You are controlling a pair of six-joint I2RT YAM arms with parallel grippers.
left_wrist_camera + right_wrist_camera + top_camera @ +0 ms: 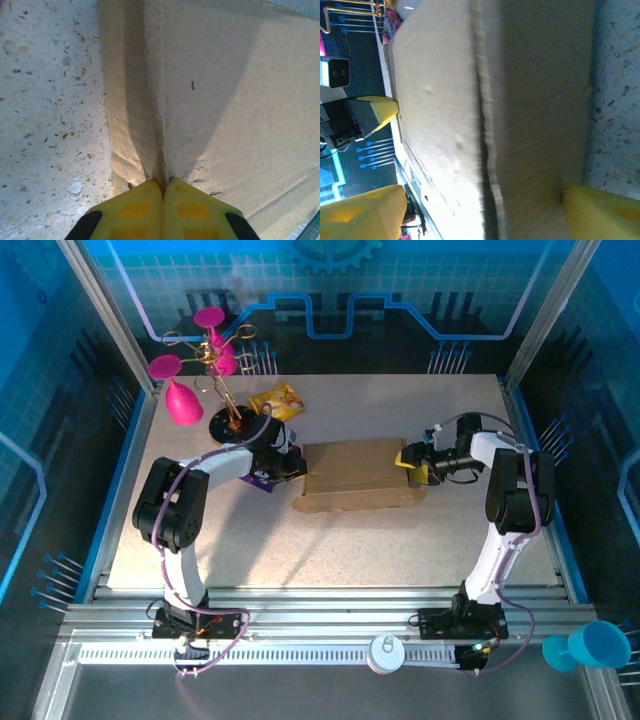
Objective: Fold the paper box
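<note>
Table [300, 550] bears paper box [355, 475] between left hand [296, 466] and right hand [412, 467].

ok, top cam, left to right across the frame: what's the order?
Pink cups on their stand → yellow snack packet → paper box → right arm → blue cup, off the table at lower right.

My left claw [162, 184] is bright yellow with black corners. The paper box [360, 475] is plain, unprinted brown. The table [300, 550] is pale grey flecked with dark speckles. The glasses [183, 400] are magenta.
</note>
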